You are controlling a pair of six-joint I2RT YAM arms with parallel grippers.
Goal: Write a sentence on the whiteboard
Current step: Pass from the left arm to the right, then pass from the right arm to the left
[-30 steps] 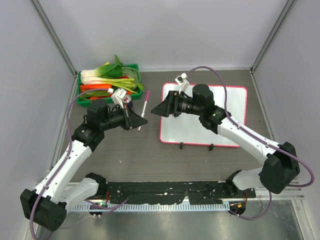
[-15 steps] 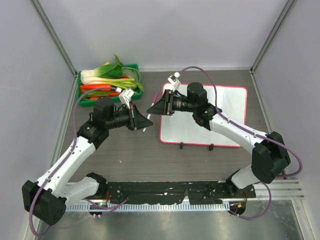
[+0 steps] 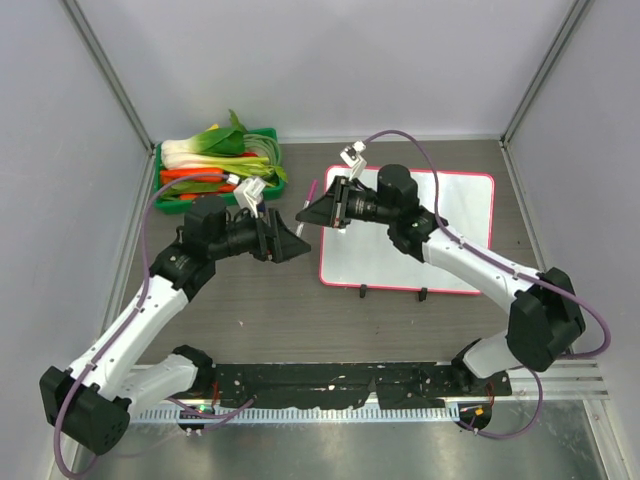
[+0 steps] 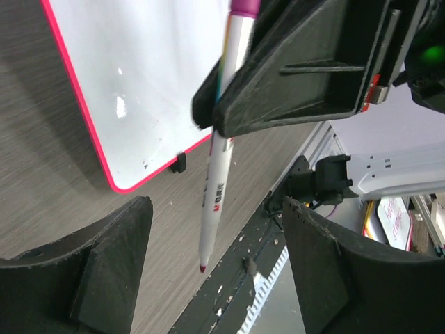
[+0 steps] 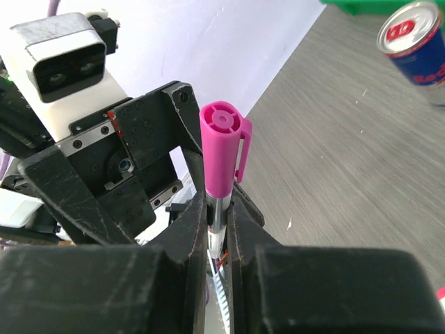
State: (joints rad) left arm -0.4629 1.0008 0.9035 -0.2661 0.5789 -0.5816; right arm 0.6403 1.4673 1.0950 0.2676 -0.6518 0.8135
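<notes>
The right gripper [image 5: 219,223] is clamping nearly shut on the pen [image 5: 222,153], holding it by the barrel just under the pink cap [image 5: 221,132]. In the left wrist view the pen is hanging below those closed fingers, its lower end pointing down at the table [image 3: 260,300]. The left gripper [image 4: 212,278] is standing wide open around that lower end, with its fingers well clear of the barrel and holding nothing. Judging by this, the step in hand is passing the pen across to the right arm, above the table just off the whiteboard's [image 3: 450,230] left edge.

The whiteboard is lying flat on the table's right half, under the right arm. No sentence is showing on its bare white surface, so the writing is looking not yet begun.

The next move probably calls for the right arm drawing the pen away without knocking the left fingers. The right arm then needs to swing over the board and tilt the writing end down. Whether that tip is bare is hard to tell.
</notes>
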